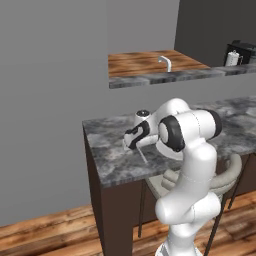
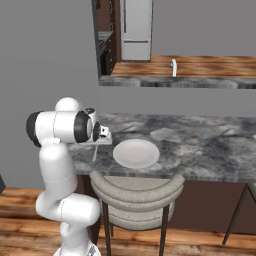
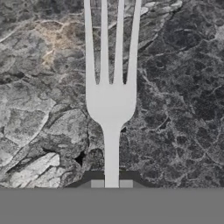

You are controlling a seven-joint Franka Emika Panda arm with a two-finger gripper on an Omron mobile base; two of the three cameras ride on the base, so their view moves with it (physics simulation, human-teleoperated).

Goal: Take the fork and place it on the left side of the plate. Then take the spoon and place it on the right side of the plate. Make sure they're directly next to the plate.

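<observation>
Fork pinched in my fingers, above the marble counter.

My gripper [image 3: 111,183] grasps the fork [image 3: 111,103] by its handle, tines pointing away; the plate [image 2: 136,153] lies just right, open countertop [image 2: 200,145] beyond it toward the back wall.

Rendered home kitchen: marble counter [image 2: 200,145], faucet [image 1: 165,62], stools [image 2: 135,192], perhaps a fridge [image 2: 136,30].
</observation>
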